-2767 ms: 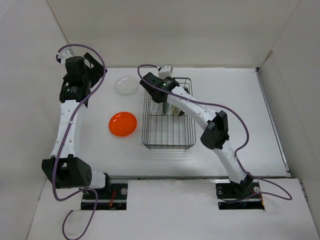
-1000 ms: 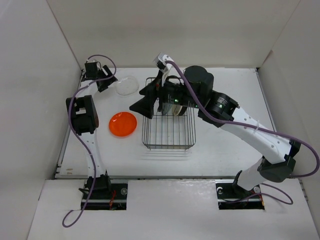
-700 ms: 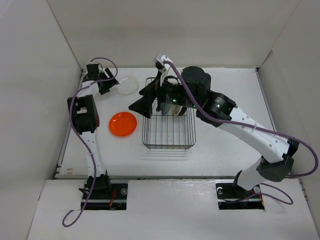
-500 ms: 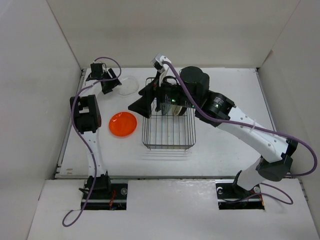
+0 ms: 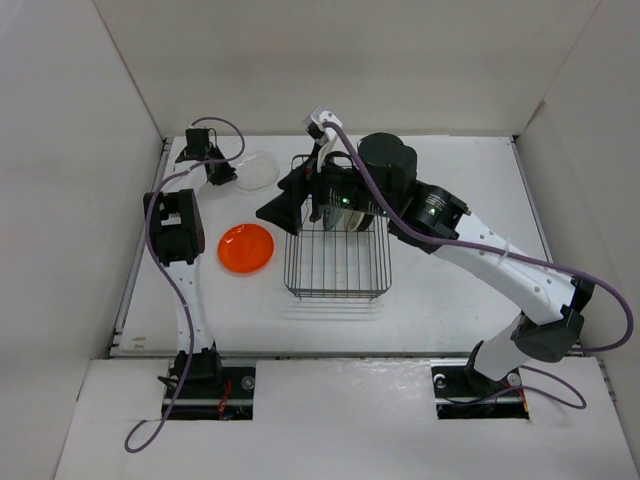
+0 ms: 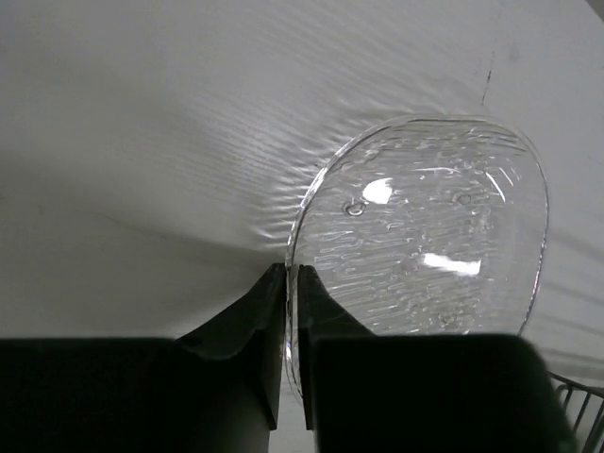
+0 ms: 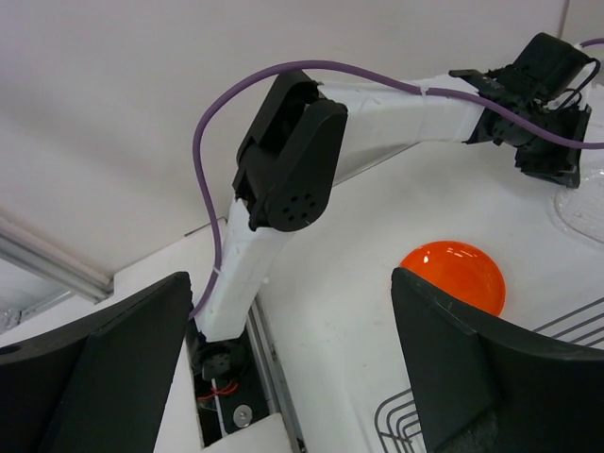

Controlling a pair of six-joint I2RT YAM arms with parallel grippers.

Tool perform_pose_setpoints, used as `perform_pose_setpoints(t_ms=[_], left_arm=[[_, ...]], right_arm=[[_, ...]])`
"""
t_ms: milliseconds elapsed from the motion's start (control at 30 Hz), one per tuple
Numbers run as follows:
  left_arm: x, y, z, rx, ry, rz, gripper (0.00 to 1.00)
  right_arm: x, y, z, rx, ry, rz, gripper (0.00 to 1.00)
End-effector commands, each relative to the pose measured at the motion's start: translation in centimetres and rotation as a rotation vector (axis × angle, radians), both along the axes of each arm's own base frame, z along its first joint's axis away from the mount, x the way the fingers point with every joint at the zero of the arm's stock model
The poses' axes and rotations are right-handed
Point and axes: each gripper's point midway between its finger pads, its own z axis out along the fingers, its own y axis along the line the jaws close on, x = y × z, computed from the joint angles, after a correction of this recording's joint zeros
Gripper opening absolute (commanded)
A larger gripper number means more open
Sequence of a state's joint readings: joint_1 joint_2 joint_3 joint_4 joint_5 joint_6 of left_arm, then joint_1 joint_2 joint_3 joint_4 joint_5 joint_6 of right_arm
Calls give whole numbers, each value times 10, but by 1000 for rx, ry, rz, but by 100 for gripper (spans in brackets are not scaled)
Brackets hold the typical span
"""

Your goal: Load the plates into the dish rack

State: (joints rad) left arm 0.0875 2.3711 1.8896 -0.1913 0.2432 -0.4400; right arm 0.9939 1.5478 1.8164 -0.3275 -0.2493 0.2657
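Note:
The clear plate (image 5: 258, 172) lies at the table's far left, and my left gripper (image 5: 224, 172) is shut on its left rim. The left wrist view shows the jaws (image 6: 291, 274) pinching the thin edge of the clear plate (image 6: 425, 236). The orange plate (image 5: 246, 248) rests flat on the table left of the dish rack (image 5: 336, 265). My right gripper (image 5: 285, 210) hovers open and empty over the rack's left side. From the right wrist, the orange plate (image 7: 453, 274) shows beyond the right-hand finger's tip. Plates stand in the rack's far end (image 5: 350, 220), mostly hidden by the right arm.
White walls close in the table on the left, back and right. The left arm (image 7: 283, 160) stretches along the left edge. The right arm (image 5: 480, 250) arches over the rack from the right.
My left gripper slid right to the clear plate's rim and closed on it. The right arm has risen well up and its gripper has opened.

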Motion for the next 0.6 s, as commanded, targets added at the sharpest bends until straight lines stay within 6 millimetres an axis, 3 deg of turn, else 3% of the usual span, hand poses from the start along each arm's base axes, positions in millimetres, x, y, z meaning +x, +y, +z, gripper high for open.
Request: perform_pose_setpoints(t_ms=[0, 133, 233, 267, 300, 367, 400, 467, 500, 567], left_arm=[[-2, 6, -2, 15, 16, 21, 3], [2, 15, 4, 20, 9, 61, 0], [2, 28, 21, -3, -24, 94, 0], [4, 28, 43, -10, -69, 105, 0], [-4, 35, 44, -10, -62, 118, 0], [-4, 38, 69, 7, -115, 132, 0], [-7, 38, 96, 18, -160, 124, 0], [-13, 31, 120, -3, -190, 97, 0], [-17, 26, 144, -12, -225, 68, 0], [-29, 23, 155, -43, -229, 56, 0]], right_arm=[[2, -3, 21, 61, -31, -21, 91], [4, 0, 16, 52, -26, -21, 91], [12, 2, 7, 34, -16, -50, 91], [19, 3, 0, 17, -7, -82, 91], [22, 2, -1, 16, -8, -102, 92], [36, 4, -14, -19, 0, -144, 92], [41, 4, -14, -32, -14, -161, 93], [56, 5, -22, -75, -58, -192, 95], [63, 2, -20, -75, -82, -203, 95], [87, -1, -30, -70, -124, -242, 95]])
